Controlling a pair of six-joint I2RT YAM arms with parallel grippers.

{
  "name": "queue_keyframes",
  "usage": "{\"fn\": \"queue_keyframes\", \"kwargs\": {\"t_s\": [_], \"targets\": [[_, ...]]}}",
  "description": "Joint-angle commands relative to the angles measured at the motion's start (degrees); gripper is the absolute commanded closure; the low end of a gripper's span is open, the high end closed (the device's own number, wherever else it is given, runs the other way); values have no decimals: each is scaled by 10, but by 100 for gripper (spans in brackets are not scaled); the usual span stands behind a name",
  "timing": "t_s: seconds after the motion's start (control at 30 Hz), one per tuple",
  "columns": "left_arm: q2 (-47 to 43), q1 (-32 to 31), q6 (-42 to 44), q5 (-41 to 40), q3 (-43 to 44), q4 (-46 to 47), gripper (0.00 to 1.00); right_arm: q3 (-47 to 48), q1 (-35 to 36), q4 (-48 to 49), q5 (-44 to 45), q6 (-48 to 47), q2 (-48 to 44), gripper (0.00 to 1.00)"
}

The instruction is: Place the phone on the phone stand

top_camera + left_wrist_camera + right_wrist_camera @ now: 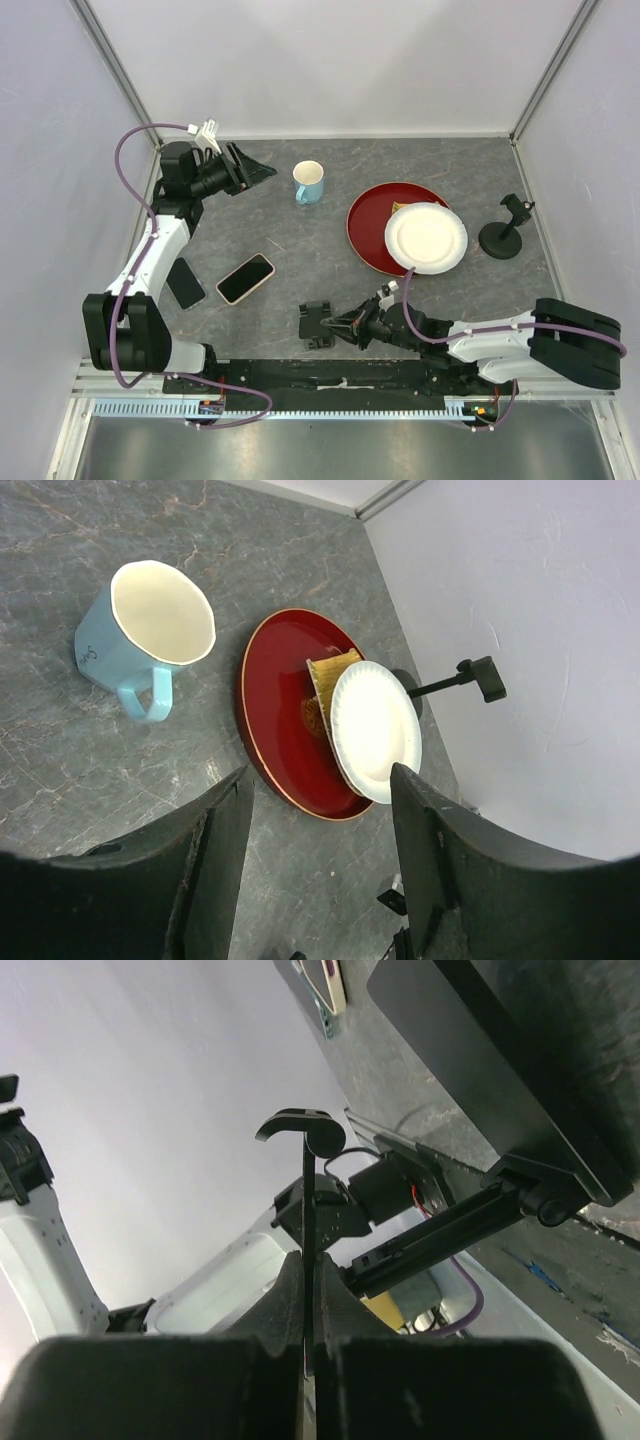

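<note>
The phone [245,278], dark screen in a pale pinkish-cream case, lies flat on the grey table left of centre; a corner of it shows at the top of the right wrist view [333,980]. The small black folding phone stand [316,325] sits near the front edge, right of the phone. My right gripper [338,325] is low at the stand's right side. In the right wrist view its jaws [310,1270] are shut on a thin black plate of the stand [309,1190]. My left gripper [262,172] is raised at the back left, open and empty [320,780].
A blue mug [309,182] stands at the back centre. A red plate [372,225] with a white paper plate [426,238] on it lies right of centre. A taller black pole stand [505,232] is at the far right. A second, dark phone [185,283] lies by the left arm.
</note>
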Motion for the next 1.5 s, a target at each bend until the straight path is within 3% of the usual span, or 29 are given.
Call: {"fn": "queue_keyframes", "kwargs": {"t_s": [0.0,0.23,0.47,0.6,1.0,1.17,1.47], "targets": [[8,1,-16,16,-2,21,37,-6,23,99,22,83,30,100],[1,1,-13,12,-3,21,37,-25,44,109,51,119,30,100],[7,1,-15,17,-2,21,37,-28,49,-28,100,138,-66,100],[5,1,-16,16,-2,21,37,-23,50,-78,118,143,-98,95],[11,0,-18,18,-3,23,37,-19,62,-11,103,155,-33,94],[13,0,-19,22,-2,23,37,-25,94,-34,139,186,-34,92],[12,0,-21,23,-2,24,37,-31,98,-47,173,194,-31,76]]}}
